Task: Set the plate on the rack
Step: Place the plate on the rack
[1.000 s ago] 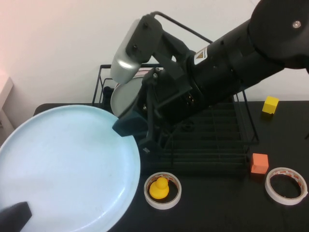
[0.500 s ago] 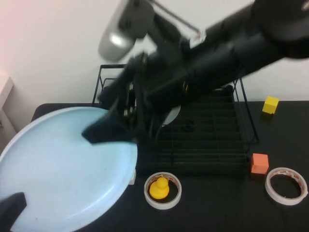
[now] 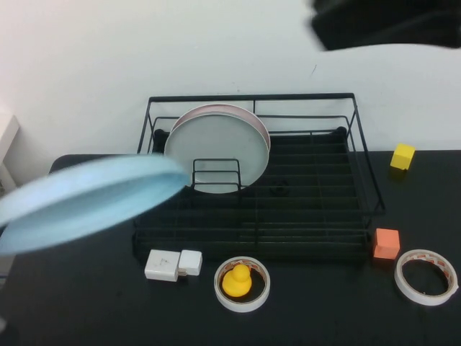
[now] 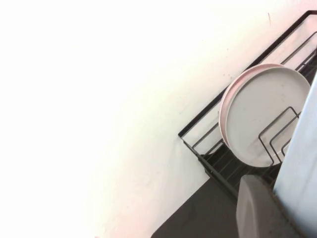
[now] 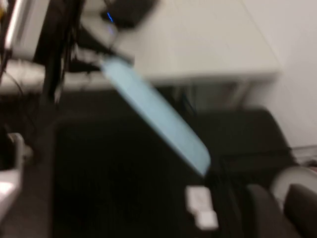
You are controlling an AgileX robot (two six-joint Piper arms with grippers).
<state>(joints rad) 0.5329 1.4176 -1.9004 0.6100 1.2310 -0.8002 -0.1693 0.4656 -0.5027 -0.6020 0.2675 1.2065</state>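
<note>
Once swung clear of rack point(image 3: 252, 216) toward 1 o'clock: right gripper point(image 5: 280, 203), grip unreadable. Tilted near edge-on now at 9 o'clock: plate point(image 3: 86, 198), clamped in left gripper point(image 4: 275, 210). Free to slot in.

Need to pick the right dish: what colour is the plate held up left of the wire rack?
Light blue plate, clearest in the high view.

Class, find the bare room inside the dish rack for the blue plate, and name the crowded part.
The rack is free right of its loop divider. The left rear holds two plates. The blue plate hangs left, in the left gripper; the right gripper is withdrawn.
</note>
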